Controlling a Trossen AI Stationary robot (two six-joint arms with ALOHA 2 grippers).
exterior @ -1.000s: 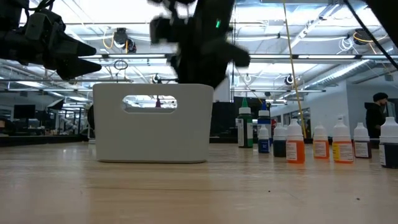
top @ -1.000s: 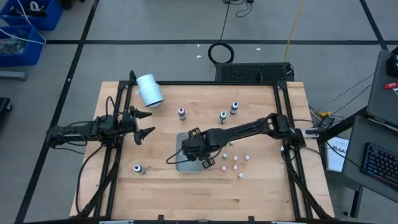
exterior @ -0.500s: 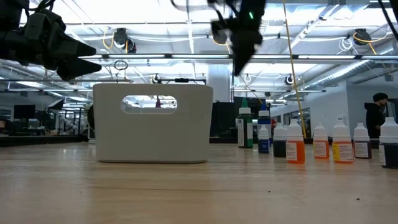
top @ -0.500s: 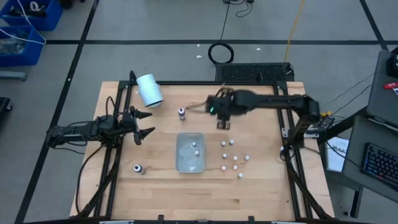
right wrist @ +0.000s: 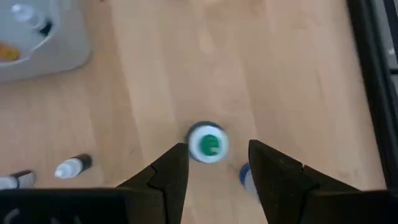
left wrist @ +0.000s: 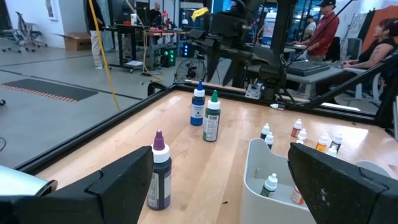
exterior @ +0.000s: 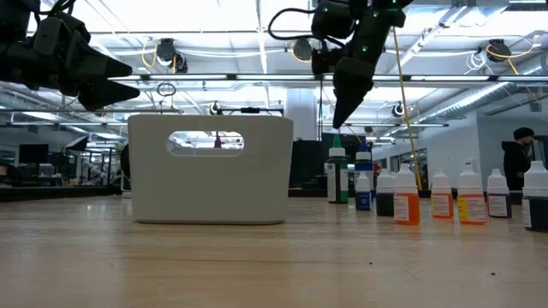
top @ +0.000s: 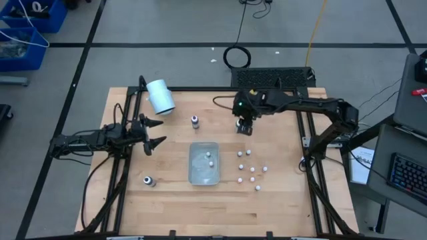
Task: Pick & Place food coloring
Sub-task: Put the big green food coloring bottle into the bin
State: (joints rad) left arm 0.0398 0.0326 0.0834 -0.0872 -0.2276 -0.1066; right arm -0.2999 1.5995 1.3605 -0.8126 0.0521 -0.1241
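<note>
Food coloring bottles stand upright on the wooden table. My right gripper [top: 244, 127] hangs open above a green-topped one [right wrist: 208, 144] near the far edge; its fingertips stand either side of it, higher up and clear, as the low view shows [exterior: 342, 111]. A blue-topped bottle [right wrist: 245, 177] stands just beside, partly behind one finger. A purple-topped bottle [top: 195, 121] stands further left. The pale grey tray [top: 193, 175] at mid-table holds a few bottles. My left gripper [top: 163, 131] waits open at the left edge, level, above the table.
Several small bottles [top: 250, 168] stand in a cluster right of the tray. One lone bottle [top: 147, 180] stands near the front left. A big white cylinder [top: 160, 97] lies at the far left corner. Black frame rails run along the left and right table edges.
My right gripper has left the tray at mid-table, risen, and swung toward the far right. It rolled about its own line on the way. It now hangs over the green-topped and blue-topped bottles.
</note>
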